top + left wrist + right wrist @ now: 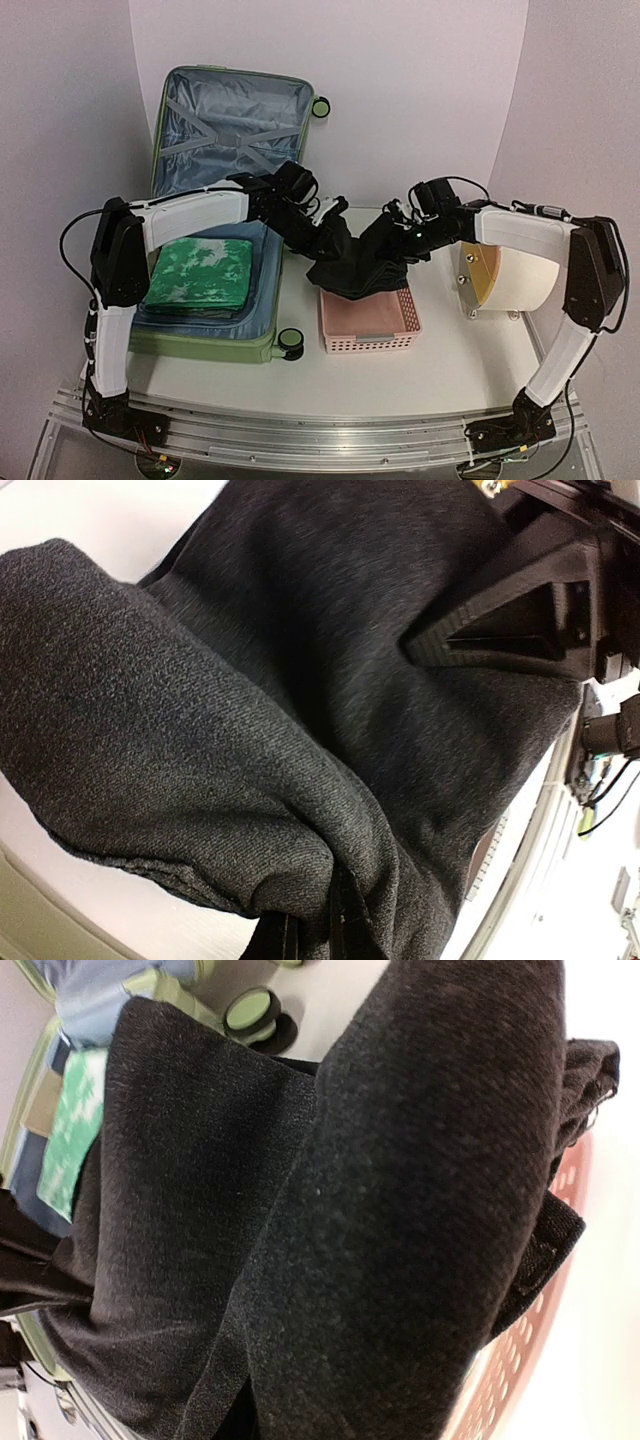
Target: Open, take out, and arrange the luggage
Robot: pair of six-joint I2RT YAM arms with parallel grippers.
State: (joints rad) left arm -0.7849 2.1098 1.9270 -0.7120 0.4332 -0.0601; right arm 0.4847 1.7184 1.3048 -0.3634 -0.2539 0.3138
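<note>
Dark grey garment [352,265] hangs above the pink basket [371,343], clamped by both left gripper [324,227] and right gripper [394,233]; the open luggage [235,110] lies alongside. Unpacking appears underway; lowering likely follows.

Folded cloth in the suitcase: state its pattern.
Folded cloth: mottled green and white, clearest in top external view.
</note>
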